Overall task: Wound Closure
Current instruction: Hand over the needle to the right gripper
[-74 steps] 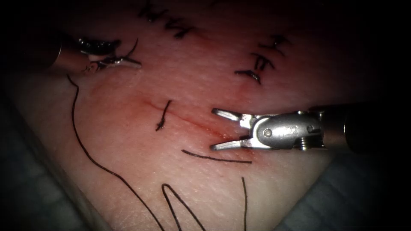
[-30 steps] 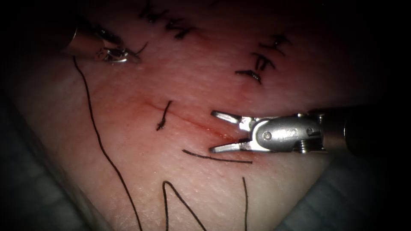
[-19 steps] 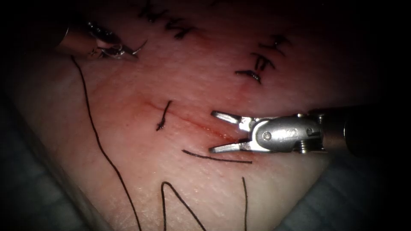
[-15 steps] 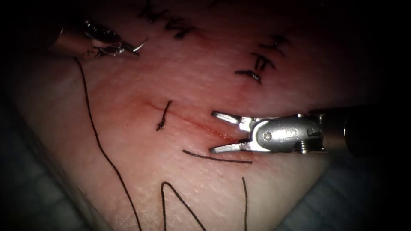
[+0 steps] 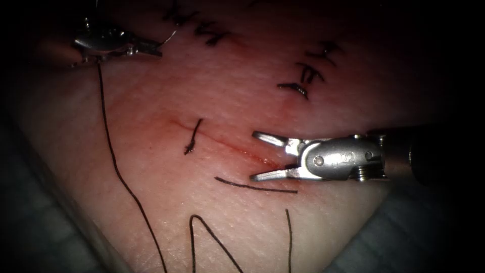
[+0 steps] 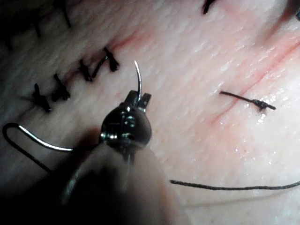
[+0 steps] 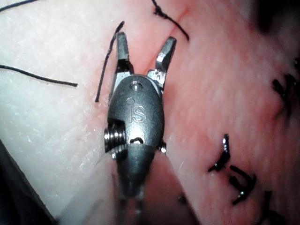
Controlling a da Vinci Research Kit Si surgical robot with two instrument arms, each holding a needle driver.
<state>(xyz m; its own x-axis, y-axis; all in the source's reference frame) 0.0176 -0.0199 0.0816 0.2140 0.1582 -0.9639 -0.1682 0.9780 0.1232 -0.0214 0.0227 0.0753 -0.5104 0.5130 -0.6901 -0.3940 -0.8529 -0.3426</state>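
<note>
The tissue (image 5: 151, 167) spans most of the endoscope frame, pale toward the bottom and reddened around the cut (image 5: 237, 149), which runs as a thin slanting line across the centre with red fluid (image 5: 262, 161) gathered at its right end. One stitch (image 5: 193, 136) already crosses the cut left of centre, and rows of older stitches (image 5: 308, 73) sit in the upper right of the frame. The right tool (image 5: 255, 156) comes in from the right at mid-height with its fingers (image 5: 265, 137) spread wide, one on either side of the cut's right end, holding nothing. The left tool (image 5: 154, 49) lies in the upper left of the frame, well apart from the cut on its left side; its fingers are pressed together on the needle (image 6: 137, 77), pinching it somewhere along the middle of its curve, with the pointed end rising free above the tissue and the rest arcing back beside the shaft. The needle is not in the tissue. The thread (image 5: 113, 162) hangs from the left tool and trails down the left part of the frame to the bottom edge; a loop of thread (image 5: 202, 237) and a short loose piece (image 5: 255, 186) lie in the lower centre. To my eye, good handling here calls for a firm pinch, the point kept off the surface, and the trailing thread kept clear of the spread fingers
</note>
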